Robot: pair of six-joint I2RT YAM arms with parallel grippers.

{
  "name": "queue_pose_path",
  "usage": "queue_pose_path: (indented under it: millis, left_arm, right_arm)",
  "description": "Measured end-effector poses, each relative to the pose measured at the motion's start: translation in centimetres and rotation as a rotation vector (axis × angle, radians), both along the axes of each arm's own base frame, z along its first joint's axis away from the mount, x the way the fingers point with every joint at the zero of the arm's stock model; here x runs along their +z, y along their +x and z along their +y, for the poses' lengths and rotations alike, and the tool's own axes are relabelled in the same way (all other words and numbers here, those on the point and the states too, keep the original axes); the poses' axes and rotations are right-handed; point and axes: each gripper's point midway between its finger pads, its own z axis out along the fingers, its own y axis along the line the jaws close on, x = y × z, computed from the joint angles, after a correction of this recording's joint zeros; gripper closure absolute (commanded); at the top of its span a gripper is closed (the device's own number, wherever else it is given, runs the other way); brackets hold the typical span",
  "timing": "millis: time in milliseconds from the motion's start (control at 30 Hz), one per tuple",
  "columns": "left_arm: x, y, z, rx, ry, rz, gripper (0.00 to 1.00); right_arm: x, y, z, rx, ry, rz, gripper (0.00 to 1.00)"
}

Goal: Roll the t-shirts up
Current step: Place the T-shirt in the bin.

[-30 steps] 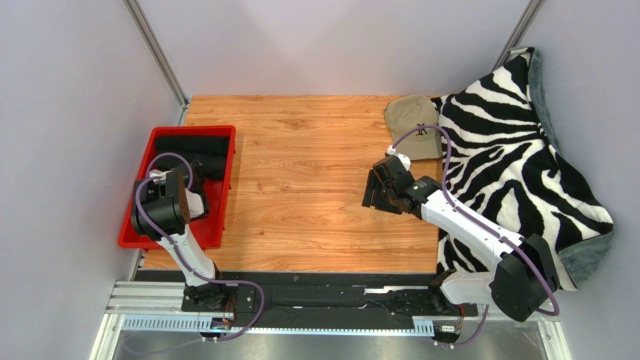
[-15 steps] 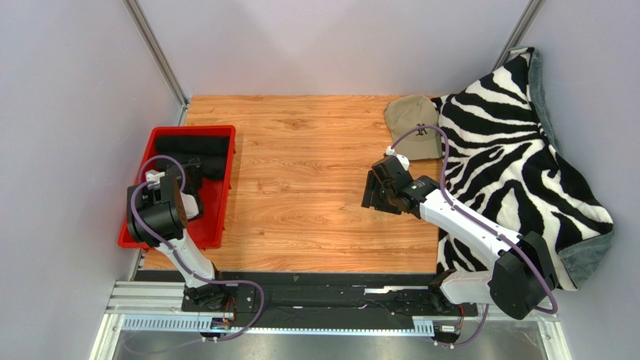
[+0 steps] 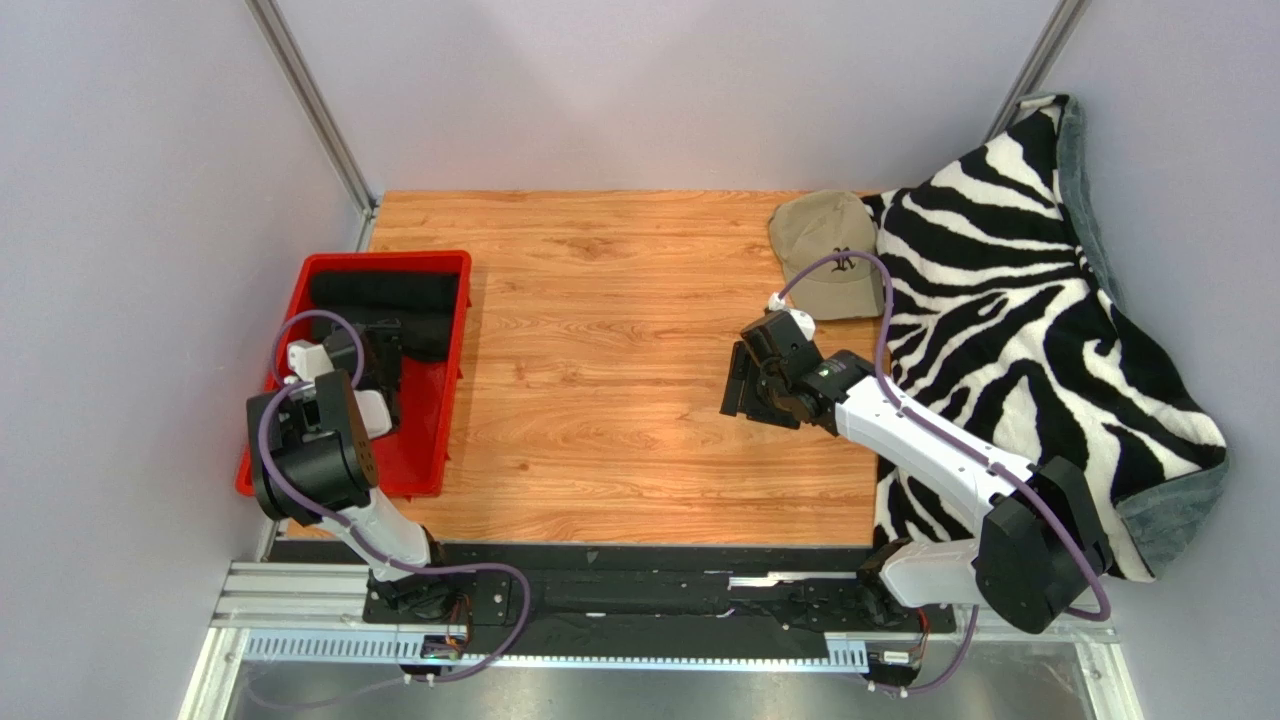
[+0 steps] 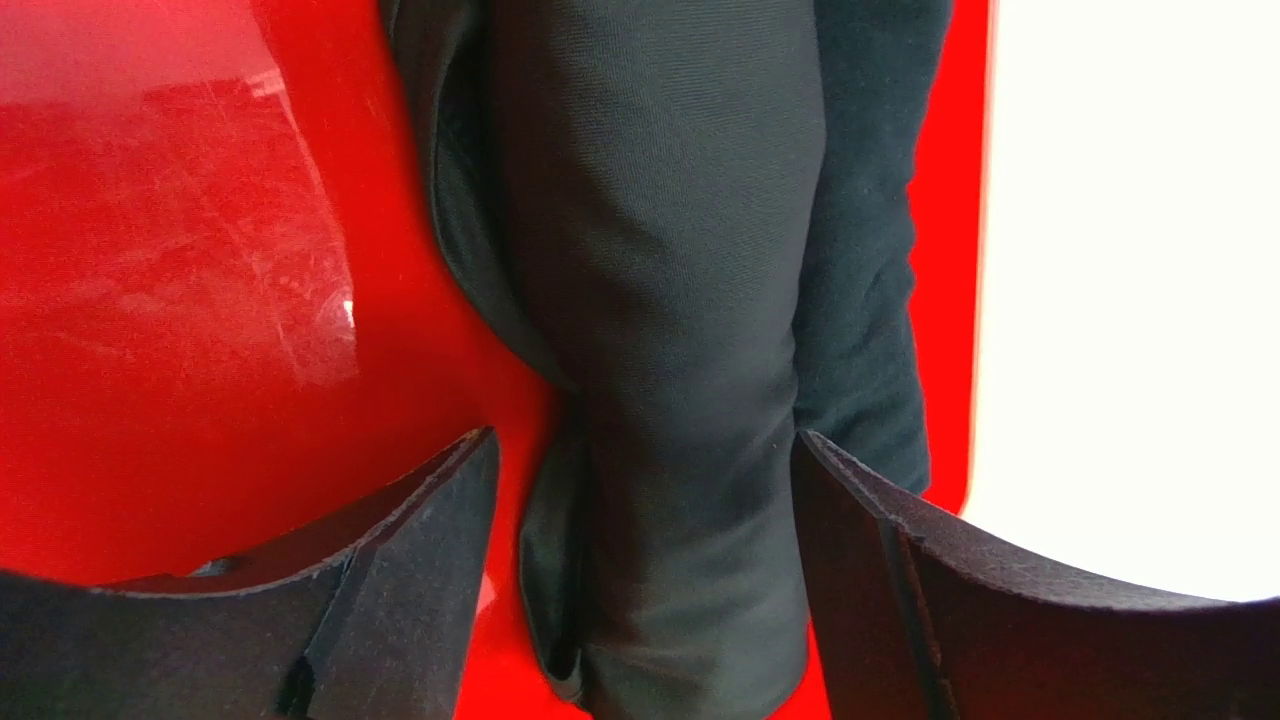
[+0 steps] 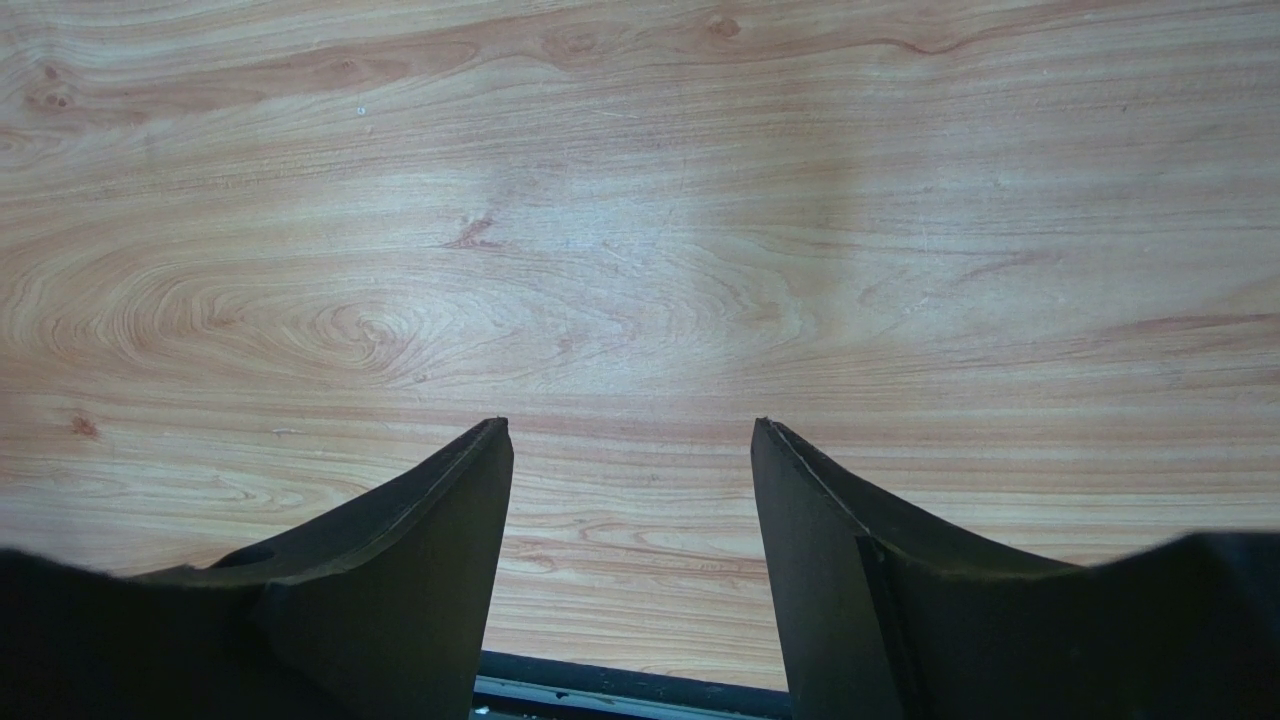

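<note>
Lying in one red bin [image 3: 431, 438]: two black t-shirts [image 3: 388, 288]

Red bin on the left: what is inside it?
Black rolled shirts lie in the red bin, one between the fingers of the open left gripper. The left arm covers the bin's near part, so anything there is hidden.

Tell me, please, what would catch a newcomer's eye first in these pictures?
The zebra blanket, draped over the right edge of the table, stands out most. Next comes the red bin at the left, which holds rolled black shirts. The left fingers are open on either side of one of them.
</note>
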Motion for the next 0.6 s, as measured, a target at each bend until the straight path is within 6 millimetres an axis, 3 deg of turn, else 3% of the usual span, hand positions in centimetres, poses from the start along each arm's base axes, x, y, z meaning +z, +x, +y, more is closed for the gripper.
queue_pose_path:
  millis: [367,467,500,600]
  left_arm:
    - [1.2,-1.2,0.3,-0.016,0.046,0.041,0.22]
    - [1.8,-1.5,0.1,-0.033,0.064,0.045,0.2]
    - [2.0,-1.6,0.0,-0.042,0.07,0.05,0.13]
    - [2.9,-1.9,-0.5,-0.074,0.093,0.055,0.12]
  right_arm:
    - [-0.2,0.0,0.2,0.003,0.003,0.005,0.36]
    - [-0.3,0.0,0.2,0.004,0.004,0.005,0.36]
    - [-0.3,0.0,0.2,0.004,0.005,0.005,0.36]
    - [-0.5,-0.1,0.2,0.005,0.004,0.011,0.36]
